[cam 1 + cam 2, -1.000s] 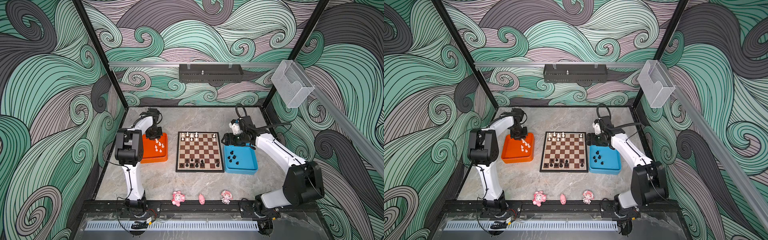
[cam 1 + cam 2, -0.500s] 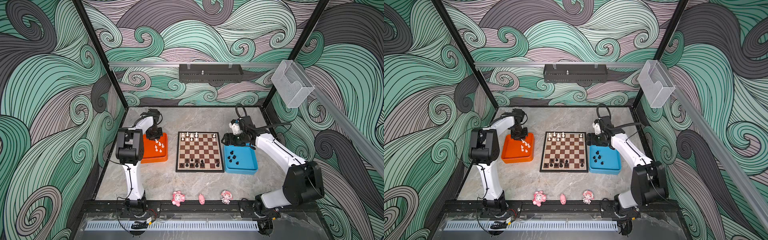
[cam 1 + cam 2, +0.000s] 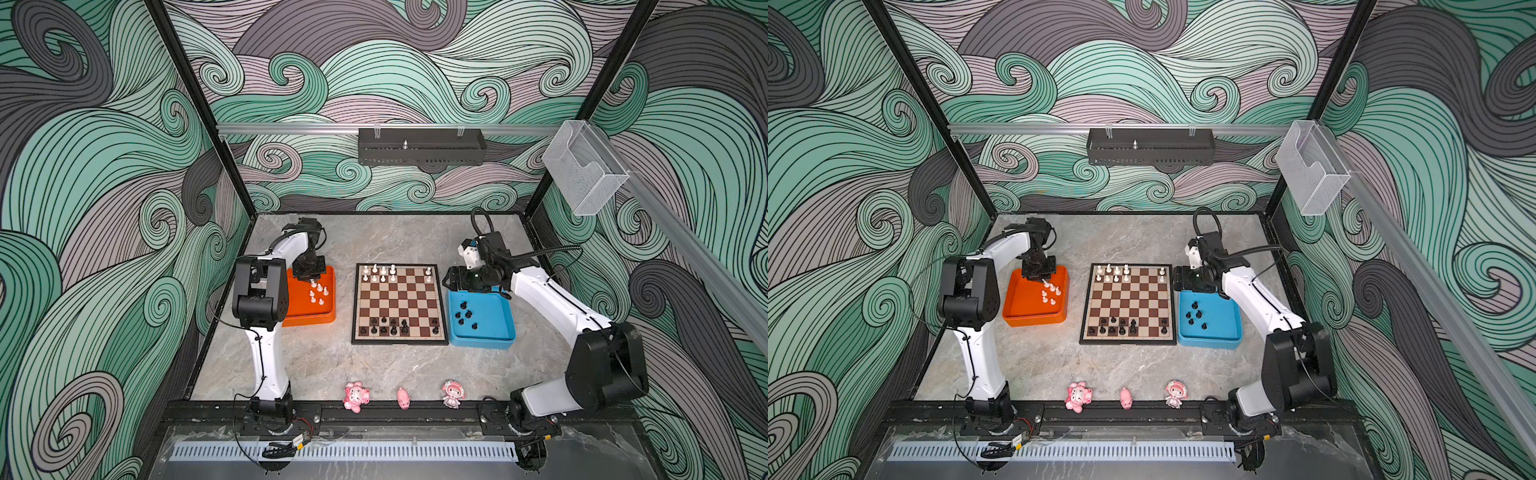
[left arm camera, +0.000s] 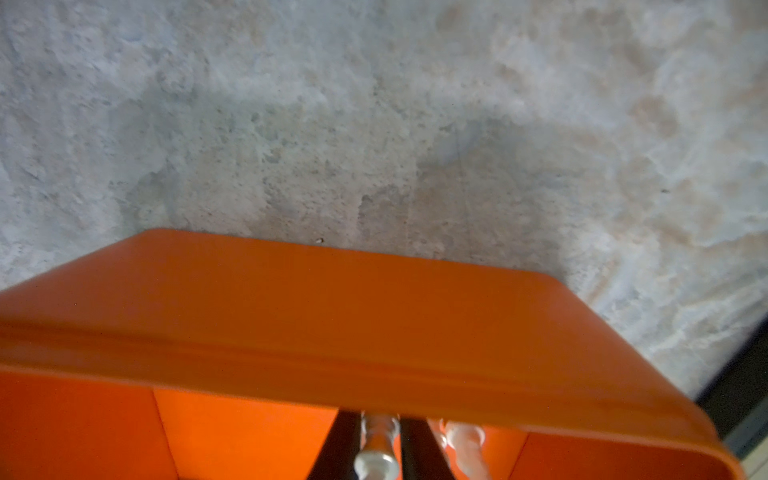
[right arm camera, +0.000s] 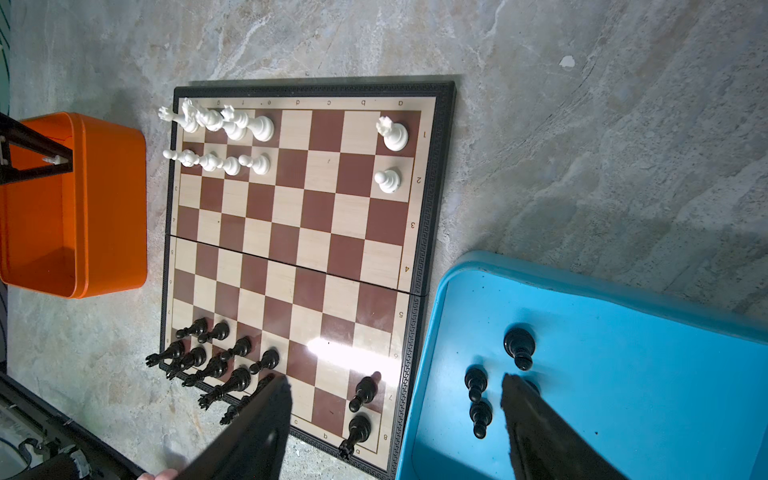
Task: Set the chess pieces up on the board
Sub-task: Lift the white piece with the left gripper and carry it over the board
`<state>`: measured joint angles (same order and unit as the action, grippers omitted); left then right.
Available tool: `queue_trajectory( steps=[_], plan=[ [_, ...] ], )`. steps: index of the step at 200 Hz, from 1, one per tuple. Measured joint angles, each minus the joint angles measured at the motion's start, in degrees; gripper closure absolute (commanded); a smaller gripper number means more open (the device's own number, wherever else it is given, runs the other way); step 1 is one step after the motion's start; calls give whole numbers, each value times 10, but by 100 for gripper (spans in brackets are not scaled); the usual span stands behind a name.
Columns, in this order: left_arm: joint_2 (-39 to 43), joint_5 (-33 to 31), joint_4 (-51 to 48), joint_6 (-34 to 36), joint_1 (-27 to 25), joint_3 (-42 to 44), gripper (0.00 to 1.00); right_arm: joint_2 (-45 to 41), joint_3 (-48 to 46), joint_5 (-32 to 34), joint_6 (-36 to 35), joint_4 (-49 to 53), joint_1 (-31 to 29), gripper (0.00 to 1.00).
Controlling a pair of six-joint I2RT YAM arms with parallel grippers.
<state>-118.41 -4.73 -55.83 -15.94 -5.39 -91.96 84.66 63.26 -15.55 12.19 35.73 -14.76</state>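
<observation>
Your left gripper [image 4: 379, 432] just clamped a white chess piece [image 4: 376, 463] at the orange tray's [image 4: 291, 311] far edge; it's ready for the board [image 3: 399, 303]. Meanwhile your right gripper [image 5: 394, 380] hangs open, empty.

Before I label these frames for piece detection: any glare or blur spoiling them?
Right wrist view: white glare patch on the board beside the black pieces. Left wrist view: orange tray and the white piece in the left gripper are blurred.

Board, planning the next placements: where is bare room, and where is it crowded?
Bare on the board: middle rows between white pieces and black pieces, plus each end's squares between cluster and corner pair. Crowded: both clusters toward the orange tray.
</observation>
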Motion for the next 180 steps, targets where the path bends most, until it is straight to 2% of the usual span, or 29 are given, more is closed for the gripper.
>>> queue_trajectory(
  steps=[76,147,180],
  plan=[
    [0,-15,-53,18,-42,-80,80,0,0,0,0,0,0,21],
    [0,-48,-149,25,-89,-218,80,0,0,-1,0,0,0,20],
    [-25,-50,-181,28,-144,-310,80,0,1,-11,0,0,4,20]
  ],
)
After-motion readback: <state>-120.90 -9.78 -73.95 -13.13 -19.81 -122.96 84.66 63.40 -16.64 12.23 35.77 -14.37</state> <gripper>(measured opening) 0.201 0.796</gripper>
